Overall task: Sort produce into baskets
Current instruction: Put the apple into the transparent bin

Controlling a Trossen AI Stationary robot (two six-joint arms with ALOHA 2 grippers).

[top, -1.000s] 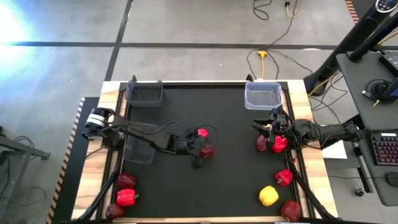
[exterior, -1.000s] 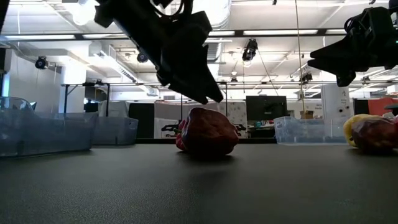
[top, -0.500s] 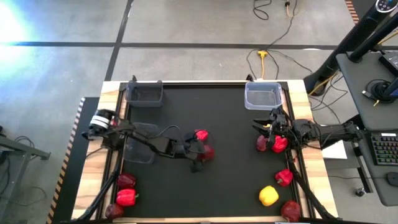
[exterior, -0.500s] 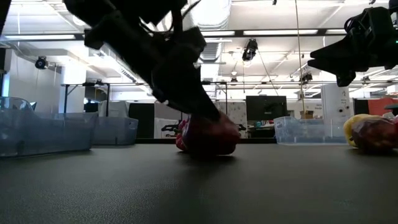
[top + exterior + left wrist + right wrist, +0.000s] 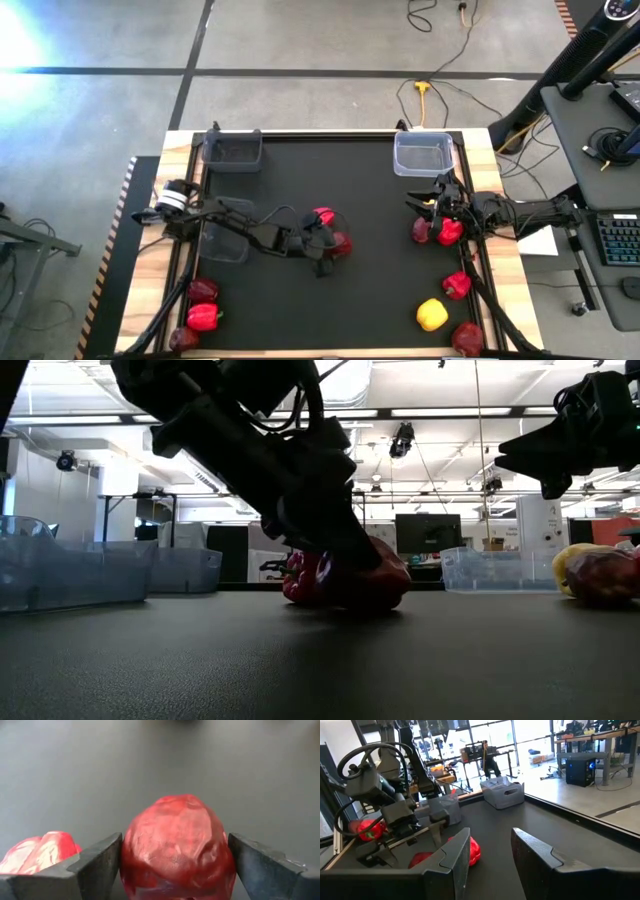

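Clear bluish plastic bin (image 5: 423,154) upper right holds nothing; left gripper (image 5: 172,857) brackets dark maroon round fruit (image 5: 176,847); right gripper (image 5: 487,852) spread.

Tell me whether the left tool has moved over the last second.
Yes. The left tool has pushed farther from the dark bin toward the table's middle and now straddles the maroon fruit.

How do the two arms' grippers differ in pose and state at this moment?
The left gripper is down at mid-table, its fingers straddling a dark red fruit; the right gripper hangs above the table by the right edge. The left's fingers frame the fruit closely; the right's fingers are apart with nothing between them. Both are open.
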